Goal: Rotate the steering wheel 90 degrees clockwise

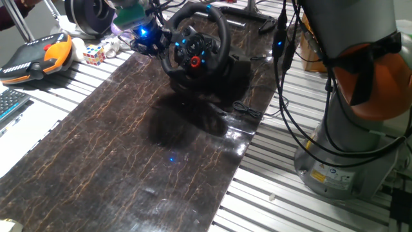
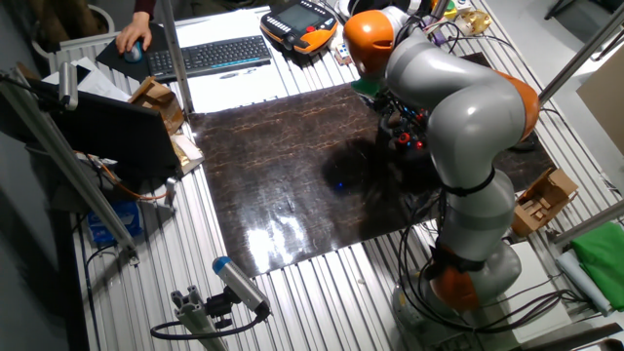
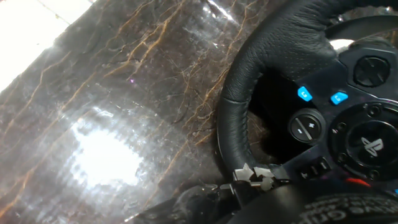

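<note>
The black round-rimmed steering wheel (image 1: 195, 45) with red hub button is seen at the far end of the dark marbled tabletop (image 1: 141, 154). The claw (image 1: 147, 35) is placed beside its rim; its opening cannot be told.

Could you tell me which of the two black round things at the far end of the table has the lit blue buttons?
The steering wheel, with a red button on its hub; the hollow black ring behind shows no lights.

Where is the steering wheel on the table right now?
In one fixed view the steering wheel stands at the far end of the dark marble-patterned mat, with the gripper at the left side of its rim.
</note>
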{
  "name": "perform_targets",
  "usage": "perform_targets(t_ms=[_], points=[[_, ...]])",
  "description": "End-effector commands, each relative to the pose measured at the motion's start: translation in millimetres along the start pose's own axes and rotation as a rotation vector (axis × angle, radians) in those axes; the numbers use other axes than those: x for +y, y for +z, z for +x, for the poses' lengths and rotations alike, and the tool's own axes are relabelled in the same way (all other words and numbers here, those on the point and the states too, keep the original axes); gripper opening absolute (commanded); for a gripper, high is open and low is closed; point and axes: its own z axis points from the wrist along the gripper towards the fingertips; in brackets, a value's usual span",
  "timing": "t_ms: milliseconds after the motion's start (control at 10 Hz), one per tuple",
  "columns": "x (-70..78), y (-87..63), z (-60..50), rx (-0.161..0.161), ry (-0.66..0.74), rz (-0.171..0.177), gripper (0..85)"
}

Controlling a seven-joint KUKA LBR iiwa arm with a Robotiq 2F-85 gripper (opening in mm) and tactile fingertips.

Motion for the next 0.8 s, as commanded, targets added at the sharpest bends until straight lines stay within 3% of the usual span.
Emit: perform_targets(t_ms=[0, 700], points=[[0.7, 2.2, -0.6, 0.000, -0.002, 0.000, 0.7], [3.7, 14.8, -3.3, 0.005, 0.000, -0.002, 0.7]])
